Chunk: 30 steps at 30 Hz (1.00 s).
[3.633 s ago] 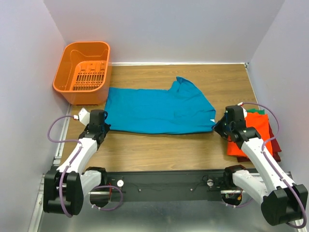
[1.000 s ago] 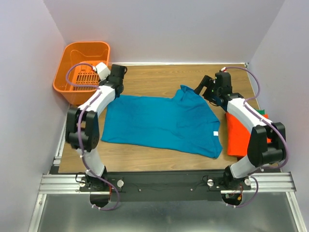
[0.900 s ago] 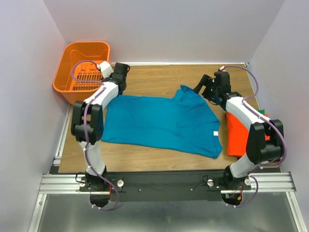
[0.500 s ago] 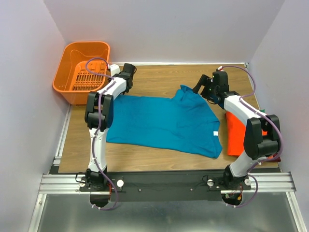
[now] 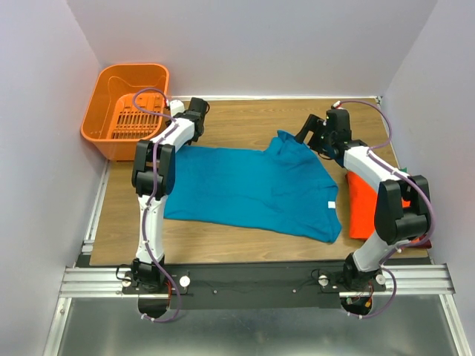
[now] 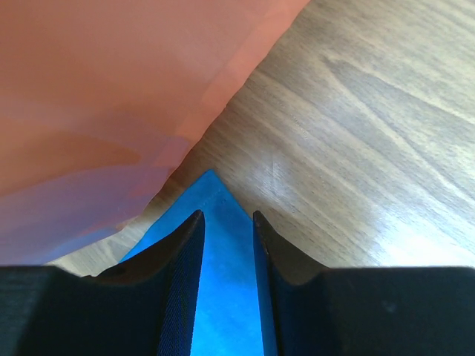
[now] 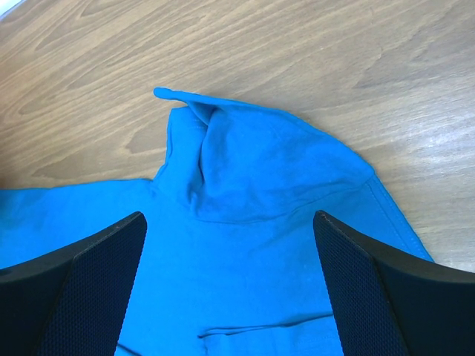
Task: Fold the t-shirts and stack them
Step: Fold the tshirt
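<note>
A teal-blue t-shirt lies spread flat on the wooden table, its small white tag near the right edge. My left gripper is at the shirt's far left corner. In the left wrist view that gripper is open by a narrow gap, and the pointed blue corner lies between its fingers. My right gripper hovers over the far sleeve. The right wrist view shows that gripper wide open above the bunched sleeve, holding nothing. A folded orange t-shirt lies at the right.
An orange slotted basket stands at the far left corner, its wall close beside my left gripper. Purple walls close in the table on three sides. Bare wood runs along the far edge behind the shirt.
Both arms have swung from the near edge to the shirt's far edge. In the last second my left gripper slid right to the shirt's corner. The right gripper barely moved.
</note>
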Available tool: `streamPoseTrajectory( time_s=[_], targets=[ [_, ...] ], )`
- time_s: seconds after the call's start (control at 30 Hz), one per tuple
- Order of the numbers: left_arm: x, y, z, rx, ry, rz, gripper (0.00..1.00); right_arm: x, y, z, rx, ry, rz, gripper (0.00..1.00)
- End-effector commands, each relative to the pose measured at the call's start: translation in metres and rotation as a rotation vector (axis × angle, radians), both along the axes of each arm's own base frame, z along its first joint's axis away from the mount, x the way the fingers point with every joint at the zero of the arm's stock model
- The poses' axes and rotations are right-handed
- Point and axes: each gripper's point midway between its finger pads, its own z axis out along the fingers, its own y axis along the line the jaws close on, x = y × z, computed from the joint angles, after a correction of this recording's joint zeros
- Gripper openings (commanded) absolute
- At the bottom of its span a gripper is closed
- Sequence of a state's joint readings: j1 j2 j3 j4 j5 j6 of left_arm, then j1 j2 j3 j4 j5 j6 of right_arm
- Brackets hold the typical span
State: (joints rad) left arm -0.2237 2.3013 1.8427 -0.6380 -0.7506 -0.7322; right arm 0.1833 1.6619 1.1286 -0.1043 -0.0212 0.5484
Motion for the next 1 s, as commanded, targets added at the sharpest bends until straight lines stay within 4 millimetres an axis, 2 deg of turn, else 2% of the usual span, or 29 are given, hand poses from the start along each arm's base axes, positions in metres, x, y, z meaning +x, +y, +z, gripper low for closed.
streamPoseTrajectory(
  time_s=[0.0, 0.17, 0.27, 0.37, 0.4, 0.43, 0.5, 0.57, 0.6, 0.63, 0.67, 0.77, 0.8, 0.83, 0.87, 0.9, 0.97],
  targets=[
    [-0.008, 0.007, -0.018, 0.003, 0.060, 0.009, 0.40, 0.005, 0.004, -0.004, 0.005, -0.002, 0.027, 0.99],
    [-0.006, 0.006, -0.024, -0.016, 0.078, -0.006, 0.39, 0.005, 0.003, -0.010, -0.001, 0.011, 0.024, 0.99],
    [-0.006, 0.006, -0.026, -0.016, 0.087, -0.008, 0.34, 0.006, 0.004, -0.011, 0.005, 0.013, 0.028, 0.99],
    [-0.005, 0.006, -0.023, -0.019, 0.080, -0.013, 0.19, 0.005, 0.004, -0.012, -0.001, 0.015, 0.029, 0.99],
    [-0.005, 0.006, -0.024, -0.019, 0.080, -0.015, 0.19, 0.005, 0.003, -0.013, -0.002, 0.018, 0.027, 0.99],
    [-0.004, 0.005, -0.021, -0.024, 0.065, -0.016, 0.11, 0.005, 0.003, -0.013, -0.003, 0.018, 0.027, 0.99],
    [-0.005, 0.004, -0.021, -0.032, 0.061, -0.023, 0.07, 0.005, 0.002, -0.014, -0.005, 0.019, 0.023, 0.99],
    [-0.002, 0.002, -0.010, -0.045, 0.024, -0.029, 0.00, 0.007, 0.002, -0.017, -0.006, 0.024, 0.021, 0.99],
    [-0.004, 0.002, -0.011, -0.047, 0.025, -0.033, 0.00, 0.008, 0.002, -0.017, -0.005, 0.026, 0.018, 0.99],
    [-0.001, 0.001, -0.001, -0.053, -0.007, -0.035, 0.00, 0.008, 0.002, -0.018, -0.003, 0.026, 0.019, 0.99],
    [-0.002, 0.002, 0.000, -0.053, -0.009, -0.038, 0.00, 0.008, 0.003, -0.020, -0.002, 0.032, 0.020, 0.99],
    [0.000, 0.001, 0.018, -0.061, -0.062, -0.039, 0.00, 0.010, 0.004, -0.021, 0.004, 0.035, 0.018, 0.99],
    [-0.004, 0.001, 0.017, -0.059, -0.058, -0.042, 0.00, 0.011, 0.004, -0.022, 0.004, 0.039, 0.017, 0.99],
    [-0.001, 0.000, 0.028, -0.066, -0.093, -0.040, 0.00, 0.011, 0.004, -0.023, 0.008, 0.041, 0.016, 0.99],
    [-0.006, 0.001, 0.026, -0.068, -0.088, -0.041, 0.00, 0.012, 0.005, -0.023, 0.009, 0.040, 0.015, 0.99],
    [-0.003, -0.002, 0.036, -0.077, -0.123, -0.047, 0.00, 0.015, 0.005, -0.023, 0.011, 0.040, 0.012, 0.99],
    [-0.008, -0.002, 0.036, -0.079, -0.127, -0.049, 0.00, 0.017, 0.005, -0.025, 0.009, 0.043, 0.012, 0.99]
  ],
)
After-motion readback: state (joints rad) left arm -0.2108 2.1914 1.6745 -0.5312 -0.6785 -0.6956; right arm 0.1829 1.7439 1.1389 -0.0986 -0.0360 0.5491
